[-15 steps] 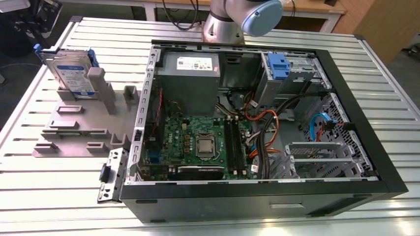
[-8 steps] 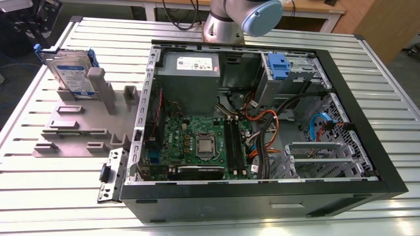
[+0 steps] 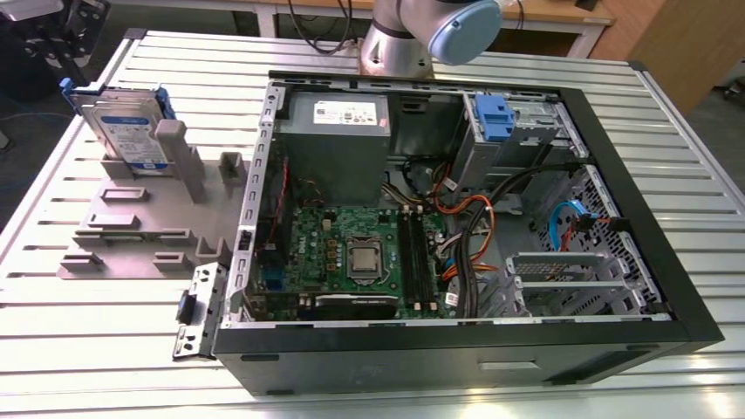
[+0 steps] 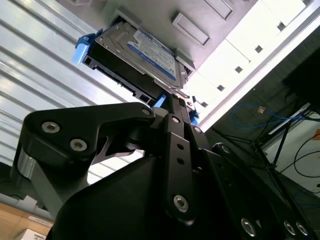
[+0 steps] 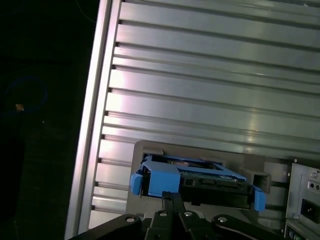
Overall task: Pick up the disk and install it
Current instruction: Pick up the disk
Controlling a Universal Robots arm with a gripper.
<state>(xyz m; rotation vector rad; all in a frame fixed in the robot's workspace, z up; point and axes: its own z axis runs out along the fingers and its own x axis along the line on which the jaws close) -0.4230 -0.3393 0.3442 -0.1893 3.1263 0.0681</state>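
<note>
Exterior view: we saw the disk (image 3: 124, 129) standing on edge in a slot of the grey fixture (image 3: 140, 229), on the slatted metal table (image 3: 93, 336) towards the exterior view's left, label side facing out and blue rails along its edges. Beside the fixture, on the exterior view's right, lay the open computer case (image 3: 466, 351), with the grey power-supply box (image 3: 338, 131) at its far end, the green motherboard (image 3: 361, 253) nearer the camera and a blue latch piece (image 3: 494, 118) by the drive bay. The arm (image 3: 434, 33) rose behind the case. In the second wrist view, the disk (image 4: 145, 55) sat in the fixture (image 4: 191, 27) with its white-and-blue label turned to the camera, and the black gripper (image 4: 172, 102) reached up to the disk's near edge, close against it; we could not tell whether the gripper was spread, pressed together or pinching the disk. In the first wrist view, we saw the disk (image 5: 200, 181) edge-on in the fixture (image 5: 150, 150), blue rails at both ends, with the gripper (image 5: 171, 200) just beside its near edge; here too we could not tell the gripper's state. The table (image 5: 200, 75) stretched beyond.
</note>
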